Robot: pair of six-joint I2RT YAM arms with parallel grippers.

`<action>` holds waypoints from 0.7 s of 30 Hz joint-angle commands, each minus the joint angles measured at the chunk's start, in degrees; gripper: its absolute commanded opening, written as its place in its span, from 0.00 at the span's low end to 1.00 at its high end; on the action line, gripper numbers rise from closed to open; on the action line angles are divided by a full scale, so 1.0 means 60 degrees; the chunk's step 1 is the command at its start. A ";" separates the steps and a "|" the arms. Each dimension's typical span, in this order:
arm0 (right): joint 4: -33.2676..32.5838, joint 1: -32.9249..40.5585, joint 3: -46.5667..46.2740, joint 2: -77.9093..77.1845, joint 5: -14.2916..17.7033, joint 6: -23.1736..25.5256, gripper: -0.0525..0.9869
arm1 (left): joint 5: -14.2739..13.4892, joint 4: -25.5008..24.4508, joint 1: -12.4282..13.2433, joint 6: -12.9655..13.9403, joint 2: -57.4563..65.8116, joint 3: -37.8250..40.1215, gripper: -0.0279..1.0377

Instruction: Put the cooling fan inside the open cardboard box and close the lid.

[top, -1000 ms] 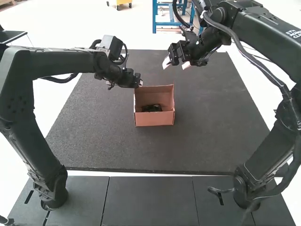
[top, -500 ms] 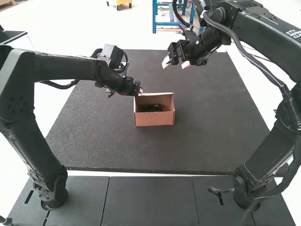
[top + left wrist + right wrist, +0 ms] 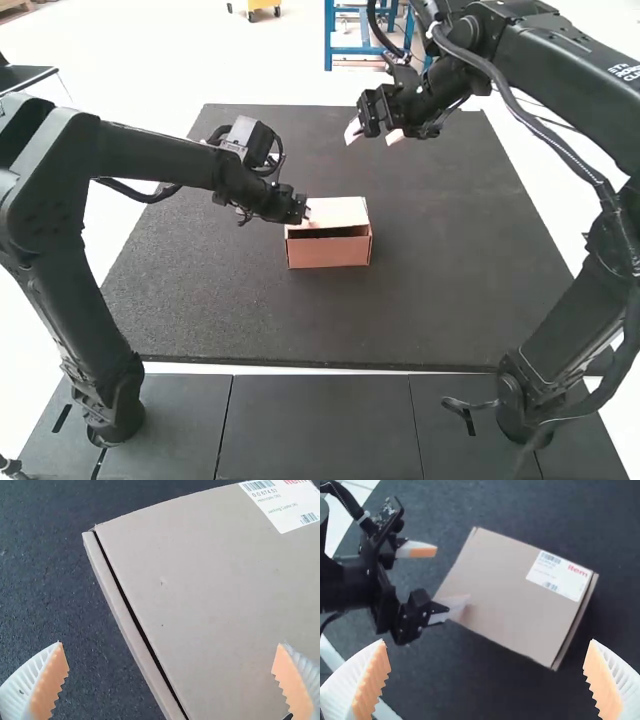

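A black mat [image 3: 200, 250] covers the middle of the table. Its edges run well out from the cardboard box [image 3: 328, 250] on every side, and the box stands near the mat's centre with its walls square to the mat's edges.

The left arm [image 3: 150, 150] stretches in low from the left, across the mat, to the box's rear left corner. The right arm [image 3: 560, 60] is raised over the far part of the mat, well apart from the box.

The lid [image 3: 336, 212] lies almost flat on the box and hides the inside. A thin dark slit [image 3: 131, 614] runs between the lid and the side wall, and in the high view a narrow dark gap shows above the front wall.

The left gripper [image 3: 300, 208] is at the lid's left edge with its jaws wide apart and nothing between them. One of its white ribbed fingers [image 3: 42, 682] is over the mat just beside the box, and the other is over the lid. Whether that one touches the cardboard cannot be told.

The right gripper [image 3: 372, 135] hangs above and beyond the box, looking down on the lid. Its jaws are also spread wide and empty, with the orange pads [image 3: 370, 680] facing inward.

A white label [image 3: 560, 576] is stuck near the lid's right rear corner. It carries barcodes, a few lines of small dark print and a short red word.
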 commanded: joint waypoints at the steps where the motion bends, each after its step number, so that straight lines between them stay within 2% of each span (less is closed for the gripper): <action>1: 0.0065 0.0001 -0.0040 -0.0140 -0.0061 0.0026 0.90 | 0.0064 0.0164 -0.0047 0.0007 0.0097 -0.0158 0.93; 21: 0.0167 -0.0014 -0.0377 -0.0140 -0.0003 -0.0003 0.90 | 0.0006 0.0794 -0.0047 -0.0066 0.0463 -0.0524 0.93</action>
